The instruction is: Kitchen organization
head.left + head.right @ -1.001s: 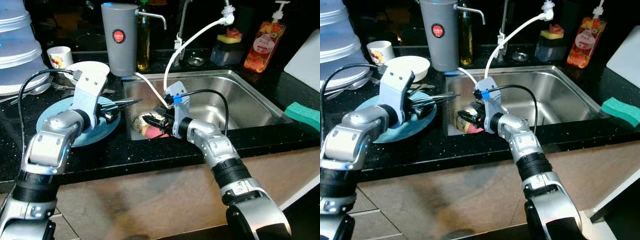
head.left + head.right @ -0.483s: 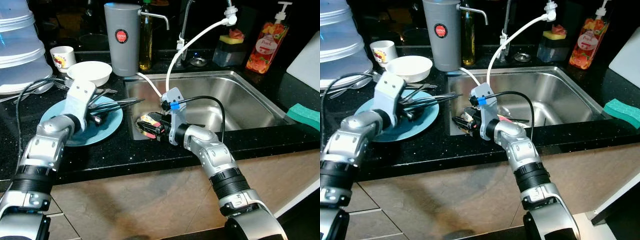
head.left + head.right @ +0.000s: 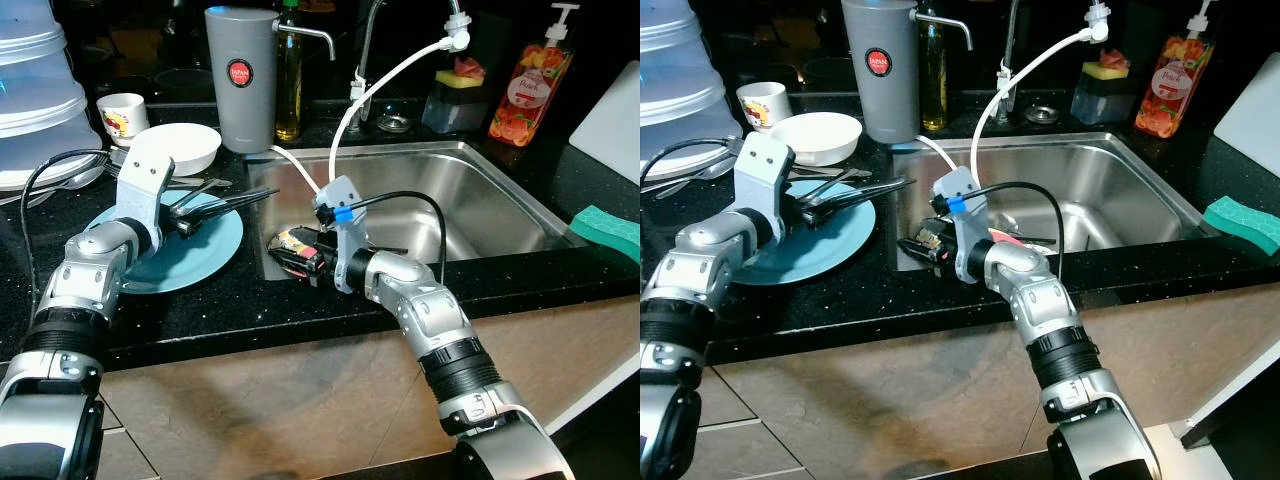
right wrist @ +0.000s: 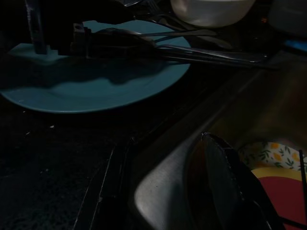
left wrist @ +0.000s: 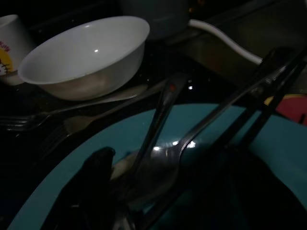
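The sink's (image 3: 480, 200) right half lies open to reach — its left corner is crowded by the right gripper (image 3: 300, 255) and a white hose (image 3: 300, 175).

container stack (image 3: 35, 90) cropped, right pincer (image 3: 300, 255) tips obscured

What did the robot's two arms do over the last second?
The left gripper, holding a bunch of cutlery over the blue plate, drew back a little toward the robot's left. The right gripper shifted a little sideways at the sink's front-left corner. The white bowl and grey canister stayed put.
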Controlling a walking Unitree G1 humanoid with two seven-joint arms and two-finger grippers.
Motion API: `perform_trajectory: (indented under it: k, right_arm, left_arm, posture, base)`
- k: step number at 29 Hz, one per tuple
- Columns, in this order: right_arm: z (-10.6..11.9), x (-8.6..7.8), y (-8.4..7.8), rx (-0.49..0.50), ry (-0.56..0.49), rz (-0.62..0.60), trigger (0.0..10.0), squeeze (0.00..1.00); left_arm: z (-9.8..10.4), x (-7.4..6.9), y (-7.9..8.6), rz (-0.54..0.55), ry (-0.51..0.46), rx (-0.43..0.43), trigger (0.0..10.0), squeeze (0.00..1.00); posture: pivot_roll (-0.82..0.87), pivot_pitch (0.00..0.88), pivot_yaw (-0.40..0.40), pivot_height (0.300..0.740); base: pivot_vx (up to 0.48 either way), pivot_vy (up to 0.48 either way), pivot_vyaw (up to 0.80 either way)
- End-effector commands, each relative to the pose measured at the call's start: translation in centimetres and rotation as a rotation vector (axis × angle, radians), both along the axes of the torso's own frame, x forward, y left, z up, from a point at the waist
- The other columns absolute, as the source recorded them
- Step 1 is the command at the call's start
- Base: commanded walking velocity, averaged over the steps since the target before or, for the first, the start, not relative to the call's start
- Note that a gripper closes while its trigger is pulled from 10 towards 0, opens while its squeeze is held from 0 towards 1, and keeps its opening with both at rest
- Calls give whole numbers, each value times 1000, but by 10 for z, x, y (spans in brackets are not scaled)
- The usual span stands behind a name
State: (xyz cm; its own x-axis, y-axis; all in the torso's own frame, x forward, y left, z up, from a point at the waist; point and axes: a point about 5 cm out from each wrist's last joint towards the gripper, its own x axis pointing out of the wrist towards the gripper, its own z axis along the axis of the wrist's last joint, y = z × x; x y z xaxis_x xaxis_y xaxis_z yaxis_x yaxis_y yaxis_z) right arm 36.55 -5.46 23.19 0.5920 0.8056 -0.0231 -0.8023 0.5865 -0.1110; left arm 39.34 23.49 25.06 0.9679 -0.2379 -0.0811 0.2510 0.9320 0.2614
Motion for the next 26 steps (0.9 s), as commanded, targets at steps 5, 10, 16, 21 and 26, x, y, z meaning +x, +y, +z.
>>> perform_trajectory:
  k: [5, 10, 16, 21, 26]
  right_arm:
    - [-4, -3, 0, -7, 16, 8, 10000, 0]
    - [-3, -3, -2, -11, 19, 3, 10000, 0]
    - [-3, -3, -3, -19, 21, 5, 10000, 0]
    - [-3, -3, -3, -26, 21, 7, 10000, 0]
    - [-2, -2, -4, -27, 21, 3, 10000, 0]
  left_arm:
    - [-20, 1, 15, 31, 145, -21, 10000, 0]
    - [-25, 1, 14, 5, 236, -49, 1294, 0]
    - [-28, 0, 13, -41, 313, -58, 0, 0]
    - [-26, 1, 18, -9, 306, -50, 0, 0]
    - [-12, 4, 21, 35, 223, -42, 0, 0]
  posture:
    - [58, 95, -26, 740]
    - [57, 95, -24, 740]
    - [57, 96, -25, 740]
    - [57, 98, -27, 740]
    - [57, 98, -27, 740]
  base:
    - [0, 0, 0]
    - [0, 0, 0]
    - [0, 0, 0]
    - [0, 0, 0]
    - [0, 0, 0]
